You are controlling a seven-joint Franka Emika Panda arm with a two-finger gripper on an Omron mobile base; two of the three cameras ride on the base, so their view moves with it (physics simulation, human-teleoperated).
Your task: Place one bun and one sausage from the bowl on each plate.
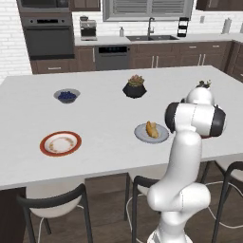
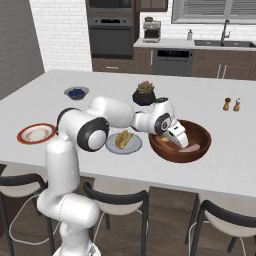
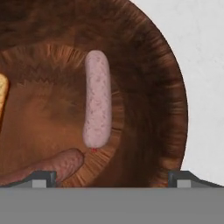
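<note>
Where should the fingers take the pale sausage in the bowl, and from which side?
Grip the pale sausage across its middle, coming straight down from above. It lies flat on the floor of the bowl as a long, thin cylinder, so its narrow width suits the open gripper. Its long sides look free; the browner sausage lies just off one end, so mid-length likely avoids it.

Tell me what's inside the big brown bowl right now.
In the bowl: a pale pink sausage, a browner sausage and the edge of a bun. The open tool and the frame edge hide the rest.
</note>
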